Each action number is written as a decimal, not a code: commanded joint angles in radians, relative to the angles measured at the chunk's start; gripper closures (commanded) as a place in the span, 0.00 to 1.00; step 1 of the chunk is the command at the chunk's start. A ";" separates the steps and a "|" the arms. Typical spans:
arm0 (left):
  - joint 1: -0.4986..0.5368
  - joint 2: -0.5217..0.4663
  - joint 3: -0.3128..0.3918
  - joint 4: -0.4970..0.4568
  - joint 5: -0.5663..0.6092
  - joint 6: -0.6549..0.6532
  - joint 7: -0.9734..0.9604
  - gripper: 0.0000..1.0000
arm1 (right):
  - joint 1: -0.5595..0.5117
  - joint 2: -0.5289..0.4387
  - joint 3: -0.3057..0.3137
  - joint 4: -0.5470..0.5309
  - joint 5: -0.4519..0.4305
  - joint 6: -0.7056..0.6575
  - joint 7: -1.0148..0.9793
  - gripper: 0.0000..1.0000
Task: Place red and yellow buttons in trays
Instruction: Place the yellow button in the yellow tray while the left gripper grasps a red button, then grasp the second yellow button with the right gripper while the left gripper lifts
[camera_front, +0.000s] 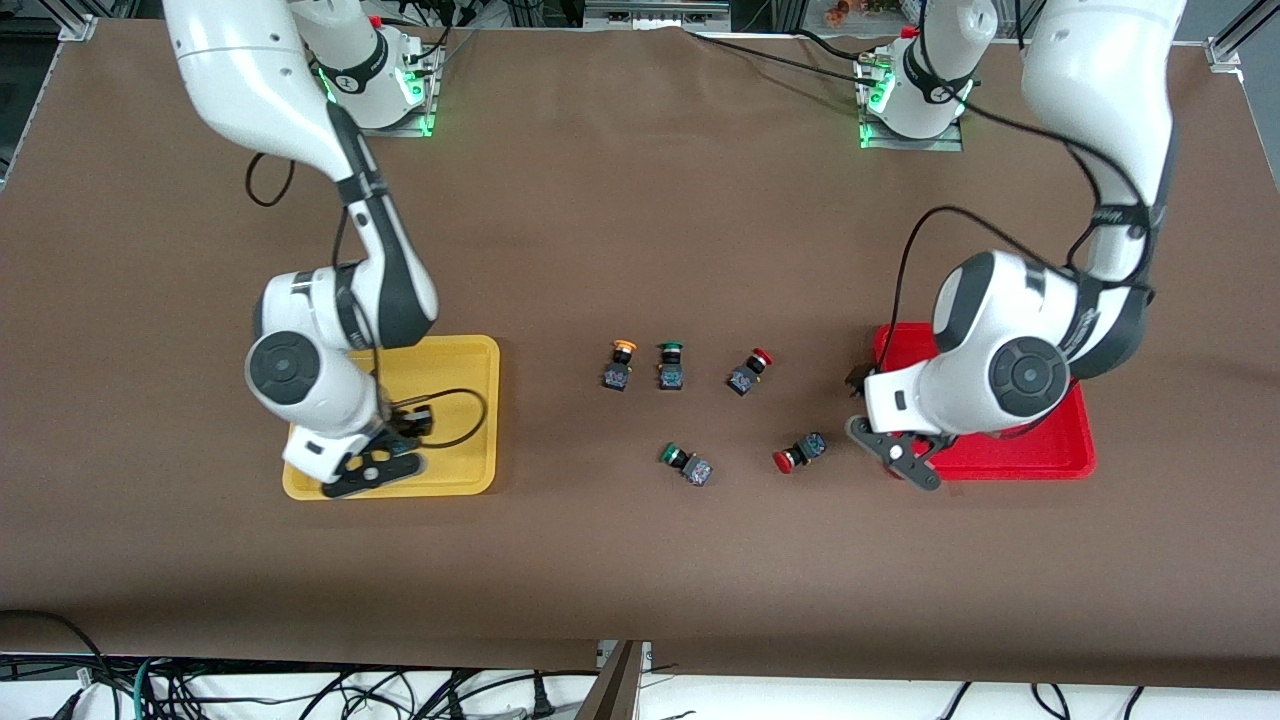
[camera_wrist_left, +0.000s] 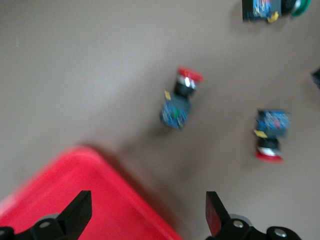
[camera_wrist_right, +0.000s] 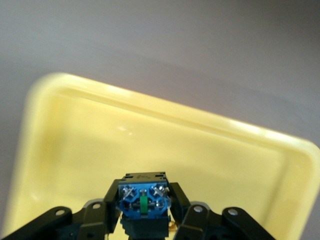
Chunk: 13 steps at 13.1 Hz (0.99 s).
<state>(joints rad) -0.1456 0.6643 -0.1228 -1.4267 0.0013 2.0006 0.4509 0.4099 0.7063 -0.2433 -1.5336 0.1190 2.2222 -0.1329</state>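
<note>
The right gripper (camera_front: 385, 440) hangs over the yellow tray (camera_front: 470, 420), its fingers closed on a button switch (camera_wrist_right: 142, 202). In the right wrist view only the blue terminal end of that switch's dark body shows between the fingers; its cap is hidden, so its colour cannot be told. From the front camera the wrist covers most of that gripper and much of the tray's floor.

The left gripper (camera_wrist_left: 147, 220) is over the corner of the red tray (camera_front: 1060, 450) that faces the middle of the table. Its fingers (camera_wrist_left: 75, 212) stand wide apart with nothing between them. The arm hides a large part of the red tray from the front camera, and what may lie under it cannot be seen.

Five switches lie on the brown table (camera_front: 640, 230) between the trays. Farther from the front camera, in a row: a yellow-capped button (camera_front: 620, 364), a green-capped one (camera_front: 670, 364) just beside it, and a red-capped button (camera_front: 750, 371) toward the left arm's end. Nearer the camera lie a second green-capped switch (camera_front: 686, 463) and a second red-capped button (camera_front: 798, 453), the latter near the red tray. The left wrist view is blurred, with two switches cut off at its edges.
</note>
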 joint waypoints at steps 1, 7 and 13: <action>0.003 0.092 0.002 0.078 -0.073 0.046 0.101 0.00 | -0.046 0.002 0.007 -0.063 0.047 0.059 -0.022 0.02; -0.049 0.199 -0.004 0.069 -0.076 0.225 0.114 0.00 | 0.056 -0.007 0.041 0.061 0.277 -0.161 0.359 0.02; -0.077 0.229 -0.006 0.066 -0.076 0.228 0.114 0.30 | 0.309 0.143 0.052 0.124 0.265 0.097 0.873 0.02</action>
<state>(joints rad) -0.2152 0.8809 -0.1333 -1.3873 -0.0540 2.2305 0.5366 0.7074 0.8078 -0.1797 -1.4447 0.3804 2.2925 0.6633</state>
